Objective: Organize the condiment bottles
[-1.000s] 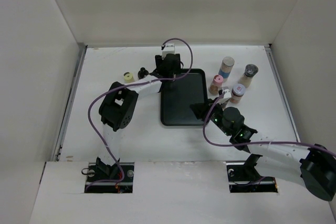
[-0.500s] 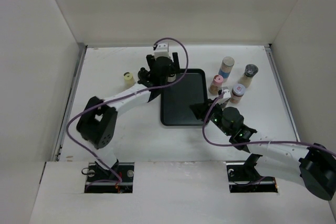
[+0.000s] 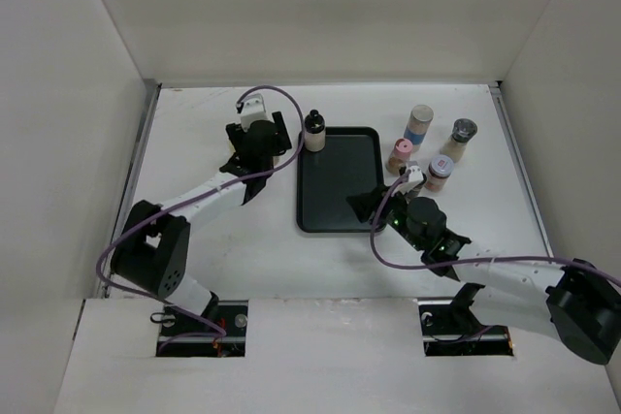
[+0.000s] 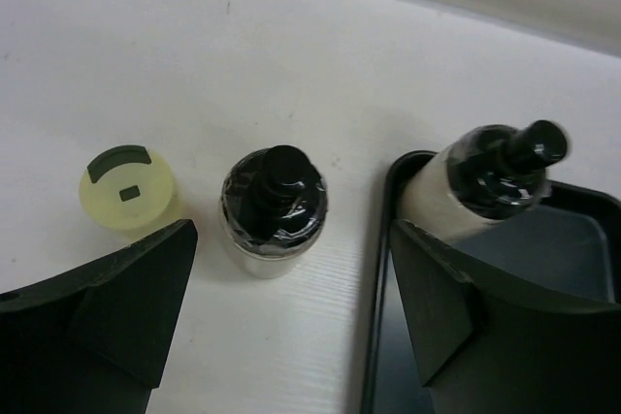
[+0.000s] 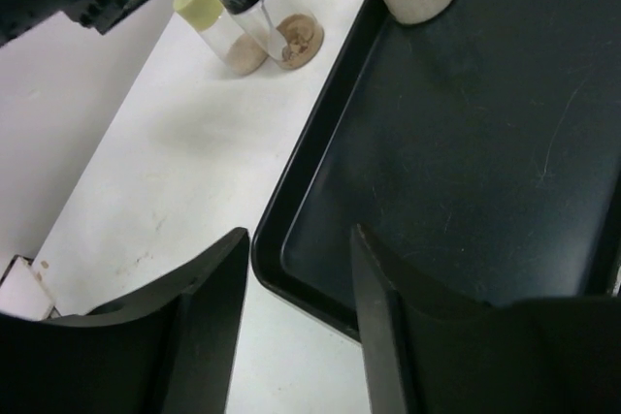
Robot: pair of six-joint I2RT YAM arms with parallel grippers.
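The black tray [image 3: 340, 203] is holding a single black-capped bottle [image 3: 314, 131] of cream powder in its far left corner. On the tabletop [image 3: 272, 249] to its right are standing a blue-labelled bottle [image 3: 419, 123], a grey-capped bottle [image 3: 461, 139], a pink-capped bottle [image 3: 401, 154] and a red-labelled bottle [image 3: 439, 173]. Only the wrist views are showing a yellow-capped shaker [image 4: 126, 188] and a second black-capped bottle [image 4: 272, 212] left of the tray. The left end effector [image 4: 291, 278] and the right end effector [image 5: 296, 288] are both hanging with fingers apart and empty.

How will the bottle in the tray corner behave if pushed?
Tall and narrow, the bottle probably tips easily. Close to the tray rim, it would likely trip over it rather than slide. Its smooth wall may be slippery.
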